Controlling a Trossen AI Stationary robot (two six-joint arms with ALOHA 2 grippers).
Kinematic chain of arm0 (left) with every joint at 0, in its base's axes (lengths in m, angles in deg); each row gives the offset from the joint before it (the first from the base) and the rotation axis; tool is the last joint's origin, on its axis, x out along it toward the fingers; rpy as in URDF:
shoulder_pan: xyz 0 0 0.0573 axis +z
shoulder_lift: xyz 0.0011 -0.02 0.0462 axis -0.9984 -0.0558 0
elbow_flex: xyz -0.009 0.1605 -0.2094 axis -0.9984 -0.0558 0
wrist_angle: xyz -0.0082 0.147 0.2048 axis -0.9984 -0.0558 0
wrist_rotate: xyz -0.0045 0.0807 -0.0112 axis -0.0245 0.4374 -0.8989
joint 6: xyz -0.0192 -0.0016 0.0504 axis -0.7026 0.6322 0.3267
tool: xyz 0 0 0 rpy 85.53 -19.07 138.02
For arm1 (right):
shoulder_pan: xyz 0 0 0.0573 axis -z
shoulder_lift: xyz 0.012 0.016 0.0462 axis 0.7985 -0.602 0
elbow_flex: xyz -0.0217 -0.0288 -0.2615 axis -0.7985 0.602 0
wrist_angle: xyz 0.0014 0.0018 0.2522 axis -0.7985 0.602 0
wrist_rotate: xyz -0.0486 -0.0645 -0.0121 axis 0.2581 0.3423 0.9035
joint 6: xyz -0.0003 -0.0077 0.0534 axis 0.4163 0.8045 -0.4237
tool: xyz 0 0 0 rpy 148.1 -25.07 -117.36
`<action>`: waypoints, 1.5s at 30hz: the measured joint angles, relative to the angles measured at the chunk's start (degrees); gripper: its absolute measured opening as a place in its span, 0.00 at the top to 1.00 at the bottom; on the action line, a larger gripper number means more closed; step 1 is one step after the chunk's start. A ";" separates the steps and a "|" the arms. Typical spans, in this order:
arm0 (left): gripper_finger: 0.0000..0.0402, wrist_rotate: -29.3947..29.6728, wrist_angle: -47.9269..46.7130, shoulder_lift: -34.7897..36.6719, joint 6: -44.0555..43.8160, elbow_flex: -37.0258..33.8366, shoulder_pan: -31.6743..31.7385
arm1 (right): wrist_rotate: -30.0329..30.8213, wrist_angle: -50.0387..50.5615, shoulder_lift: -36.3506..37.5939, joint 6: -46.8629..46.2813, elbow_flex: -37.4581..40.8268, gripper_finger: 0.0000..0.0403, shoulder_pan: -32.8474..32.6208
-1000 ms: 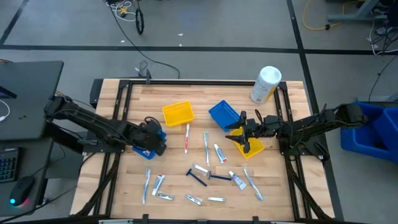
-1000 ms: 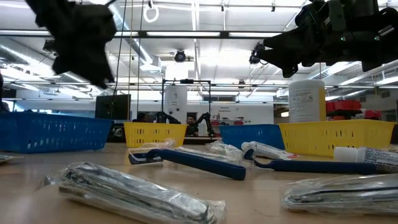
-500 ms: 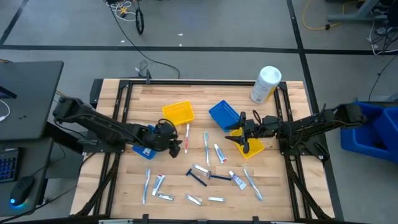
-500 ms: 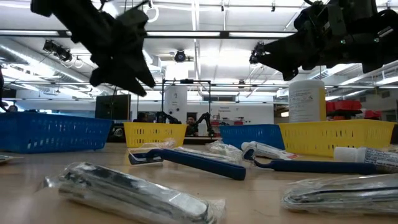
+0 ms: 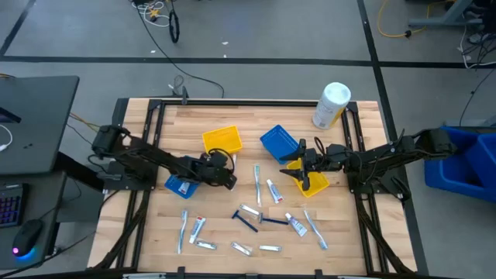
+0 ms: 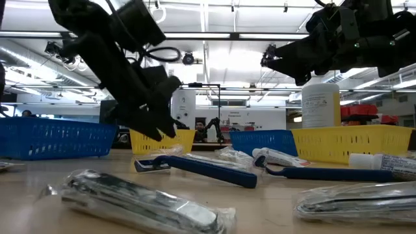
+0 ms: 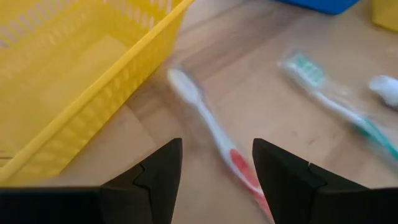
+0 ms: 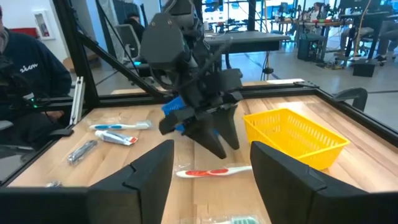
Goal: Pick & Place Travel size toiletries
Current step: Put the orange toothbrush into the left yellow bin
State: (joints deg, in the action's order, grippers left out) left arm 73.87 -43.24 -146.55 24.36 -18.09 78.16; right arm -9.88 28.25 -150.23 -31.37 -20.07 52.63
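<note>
Travel size toiletries lie scattered on the wooden table: a red and white toothbrush (image 7: 211,134), a light-blue toothbrush (image 5: 257,184), small tubes (image 5: 273,190) and dark blue razors (image 5: 246,222). My left gripper (image 7: 214,180) hangs open low over the red toothbrush (image 8: 211,172), slanting down, one finger on each side of its handle without touching. In the high view the left gripper (image 5: 225,175) covers that brush beside a yellow bin (image 5: 222,140). My right gripper (image 5: 299,164) stands open and level above another yellow bin (image 5: 316,184).
A blue bin (image 5: 277,142) lies tilted at the middle back. Another blue bin (image 5: 178,187) sits under my left arm. A large white container (image 5: 332,104) stands at the far right corner. Wrapped items lie along the near edge (image 5: 242,248).
My left gripper has swung toward the table's right and come down, from above the left blue bin to just over the red toothbrush beside the yellow bin. No thing on the table has moved.
</note>
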 joint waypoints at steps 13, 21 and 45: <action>0.49 1.22 7.02 -3.77 1.07 0.00 0.98 | 0.02 0.64 -0.01 0.01 0.00 0.42 0.00; 0.52 -2.73 -4.75 -2.54 2.47 7.84 1.02 | 0.02 0.42 0.01 0.00 0.00 0.40 0.00; 0.52 -4.96 -17.59 -10.93 3.16 19.05 5.02 | -0.01 1.71 0.03 0.02 0.00 0.44 0.02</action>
State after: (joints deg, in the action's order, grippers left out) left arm 68.91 -60.83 -157.48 27.52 0.96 83.18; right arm -9.88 29.96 -150.20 -31.35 -20.07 52.65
